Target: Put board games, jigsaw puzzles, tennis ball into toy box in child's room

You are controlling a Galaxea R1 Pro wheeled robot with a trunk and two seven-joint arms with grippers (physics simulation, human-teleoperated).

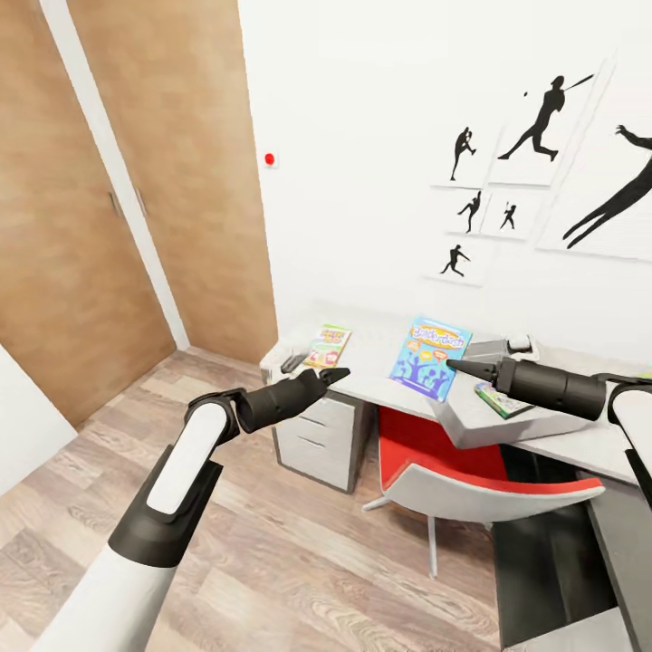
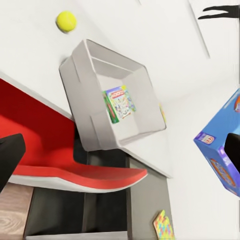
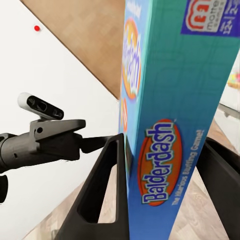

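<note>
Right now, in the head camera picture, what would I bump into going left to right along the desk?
Small yellow-and-red game box → left gripper → blue Balderdash box held in the right gripper → grey toy box with a green-edged game inside.

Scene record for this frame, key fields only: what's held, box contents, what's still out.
right gripper: jaws shut on blue Balderdash board game, held above the table
left gripper: holds nothing, open or shut unclear
toy box: on table, one board game inside
still out: tennis ball, jigsaw puzzle, third board game, all on table
</note>
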